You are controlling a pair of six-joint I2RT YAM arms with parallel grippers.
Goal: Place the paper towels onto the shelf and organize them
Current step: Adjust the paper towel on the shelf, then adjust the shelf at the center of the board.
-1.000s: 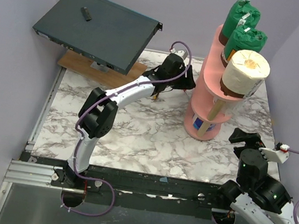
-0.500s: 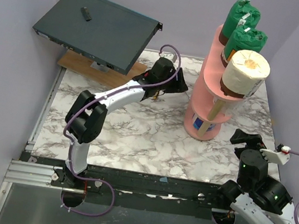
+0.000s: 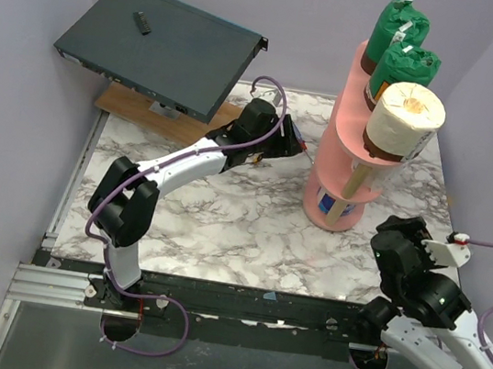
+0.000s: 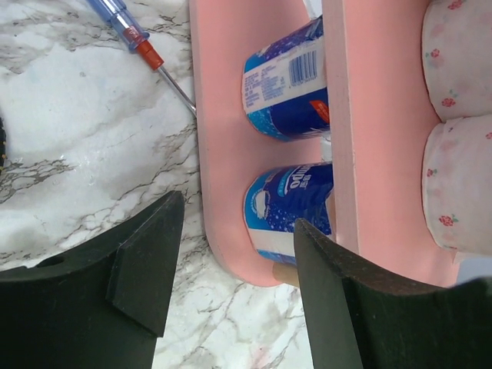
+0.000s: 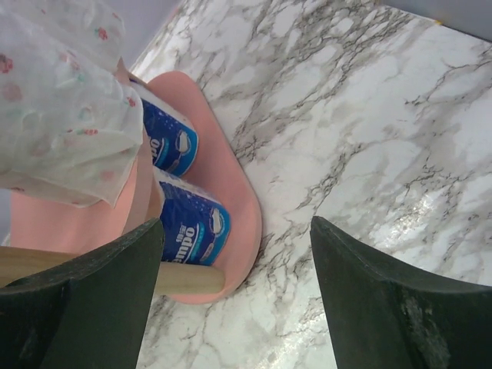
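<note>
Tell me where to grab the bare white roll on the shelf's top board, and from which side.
Take the white roll by its round wall, squeezing its left and right flanks, and come from above or from the open near end of the shelf. It stands upright, core hole up, and a green roll sits right behind it, so the far side is likely blocked.

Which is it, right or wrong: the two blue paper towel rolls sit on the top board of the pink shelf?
Wrong. The two blue-and-white paper towel rolls sit on the bottom board of the pink shelf, not the top. The left wrist view shows them there.
</note>
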